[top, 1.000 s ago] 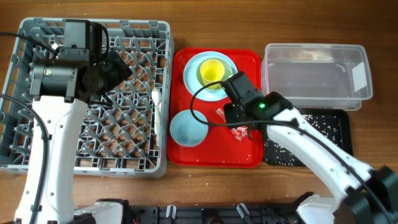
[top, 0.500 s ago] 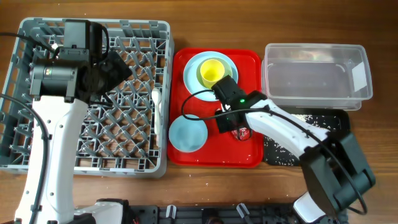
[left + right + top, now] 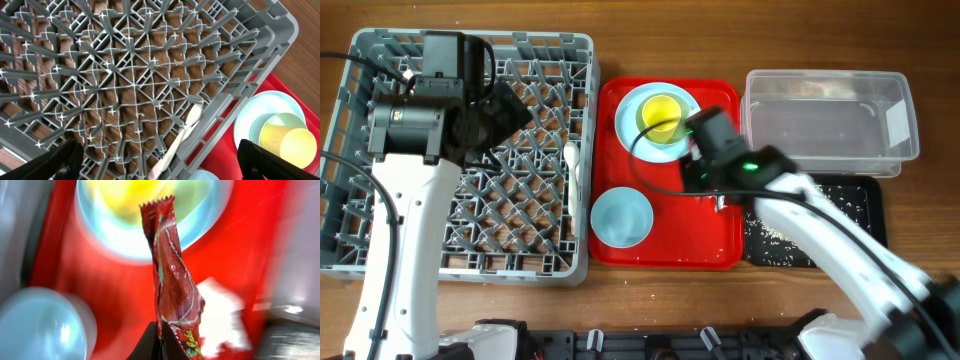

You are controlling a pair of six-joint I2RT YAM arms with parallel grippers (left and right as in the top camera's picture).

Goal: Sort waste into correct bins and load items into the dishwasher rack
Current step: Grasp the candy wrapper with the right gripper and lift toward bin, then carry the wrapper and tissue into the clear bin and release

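Observation:
My right gripper [image 3: 161,332] is shut on the lower end of the crinkled red snack wrapper [image 3: 172,280] and holds it upright above the red serving tray [image 3: 720,250]. In the overhead view the right gripper [image 3: 705,170] hides the wrapper. The pale blue plate [image 3: 628,108] carries the pale green bowl [image 3: 270,125] and the yellow-green cup [image 3: 660,117]. The pale blue bowl [image 3: 622,217] sits at the tray's front left. A white tissue [image 3: 220,310] lies blurred on the tray. My left gripper [image 3: 505,115] hangs open and empty over the grey rack [image 3: 380,250], where a white spoon [image 3: 182,132] lies by the right wall.
The clear tub [image 3: 830,125] stands at the back right. The black tray [image 3: 820,225] in front of it holds scattered rice-like scraps. My right arm crosses over the black tray and the red tray's right half.
My right gripper has closed on the wrapper, lifted it off the red tray and swung back. The left arm has not moved.

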